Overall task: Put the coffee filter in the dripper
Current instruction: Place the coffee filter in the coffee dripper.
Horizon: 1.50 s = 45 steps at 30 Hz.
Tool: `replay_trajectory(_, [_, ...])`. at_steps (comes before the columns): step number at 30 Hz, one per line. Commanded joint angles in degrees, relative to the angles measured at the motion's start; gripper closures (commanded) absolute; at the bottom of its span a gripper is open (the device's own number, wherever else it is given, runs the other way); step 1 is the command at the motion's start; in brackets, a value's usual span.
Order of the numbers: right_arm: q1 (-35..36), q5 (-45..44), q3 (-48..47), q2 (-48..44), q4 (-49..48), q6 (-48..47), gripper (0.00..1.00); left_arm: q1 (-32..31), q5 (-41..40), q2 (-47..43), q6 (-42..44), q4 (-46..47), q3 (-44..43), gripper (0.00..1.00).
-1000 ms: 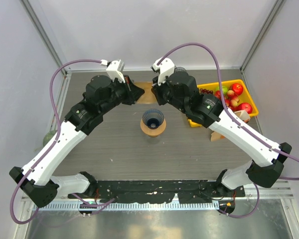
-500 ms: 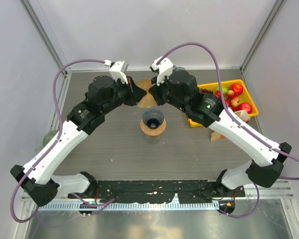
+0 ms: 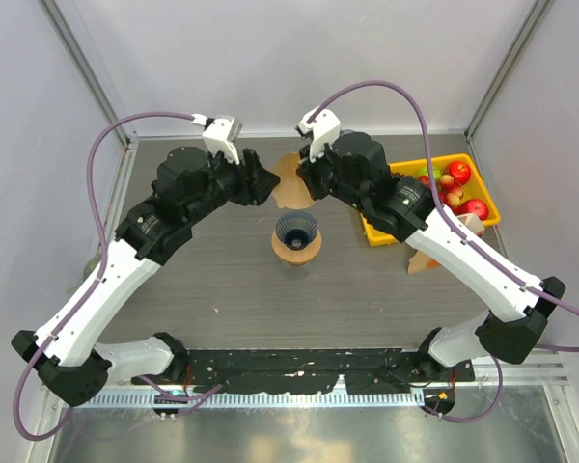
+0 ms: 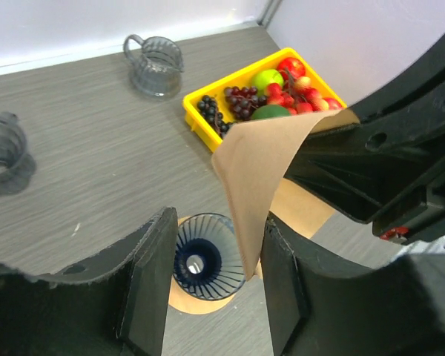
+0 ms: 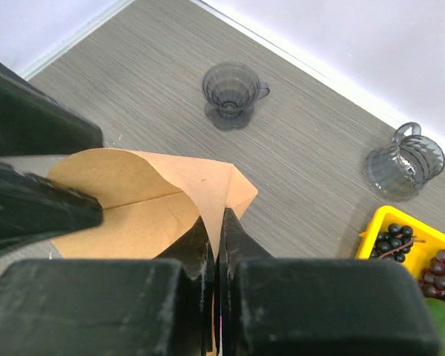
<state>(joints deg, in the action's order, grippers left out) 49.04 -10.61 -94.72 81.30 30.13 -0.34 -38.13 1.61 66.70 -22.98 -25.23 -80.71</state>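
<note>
coffee filter [image 4: 256, 174]: brown paper cone, held in the air at 12 o'clock from the dripper [image 3: 296, 231] in the top view, not in it
right gripper [image 5: 216, 222]: fingers pressed together on a fold of the filter's rim; the paper below the pinch is hidden behind the gripper body
left gripper [image 4: 216, 222]: fingers apart, one on each side of the filter's hanging tip; the tip is right beside one finger, contact cannot be told
top view: both sets of fingers are hidden under the wrist housings; a broad fan of filter shows between them
dripper: dark blue, ribbed, upright on a tan round base [image 3: 282, 253] mid-table; the ribs show inside; in the left wrist view the filter covers its 3 o'clock rim
yellow fruit tray [image 4: 199, 124]: at 2 o'clock from the dripper, holding grapes, red apples and green fruit; its near end is blocked by the right arm
clear glass dripper [image 5: 232, 89]: on the table at 12 o'clock in the right wrist view; cut off at the left edge of the left wrist view
glass jug [image 5: 403, 165]: beside the tray's far corner, upright
</note>
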Motion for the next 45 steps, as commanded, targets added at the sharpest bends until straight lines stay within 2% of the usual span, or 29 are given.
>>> replay_trajectory(1, [0.01,-0.64,1.11,-1.84,-1.04,-1.77,0.95,0.34,-4.33,0.8,3.65,-3.94,-4.37,0.49])
replay_trajectory(5, [-0.08,-0.99,-0.29,-0.88,-1.39,-1.24,0.95,0.34,-3.54,2.38,3.03,-3.6,-4.72,0.48])
replay_trajectory(10, [-0.08,-1.52,-2.31,0.79,-0.95,0.25,0.95,0.34,0.04,3.62,1.1,-1.49,-4.38,0.38])
replay_trajectory(17, [0.01,3.05,-2.58,1.32,-0.34,2.01,0.95,0.34,1.91,5.11,-1.27,1.59,-3.93,0.46])
replay_trajectory(22, [-0.34,-0.11,-2.58,0.71,0.46,1.13,0.95,1.3,-2.84,1.87,0.66,0.71,-1.39,0.31])
replay_trajectory(30, [-0.61,0.24,-2.48,0.26,1.42,1.57,0.95,2.18,-2.49,-0.33,1.28,0.53,1.34,0.27])
replay_trajectory(33, [-0.61,-0.29,-2.93,0.79,1.51,2.18,0.95,2.27,1.55,-2.27,0.31,5.09,4.14,0.1])
replay_trajectory(35, [-0.52,-0.02,-3.11,0.79,1.34,3.06,0.95,2.27,2.87,-3.23,-0.74,7.55,5.9,0.06])
replay_trajectory(41, [-0.61,1.38,-3.63,0.88,1.51,4.82,0.95,2.27,2.53,-2.8,-3.55,9.06,7.23,0.15])
replay_trajectory(45, [-0.61,3.4,-2.76,0.62,0.64,6.23,0.95,2.18,1.65,-0.7,-5.75,9.85,6.18,0.25])
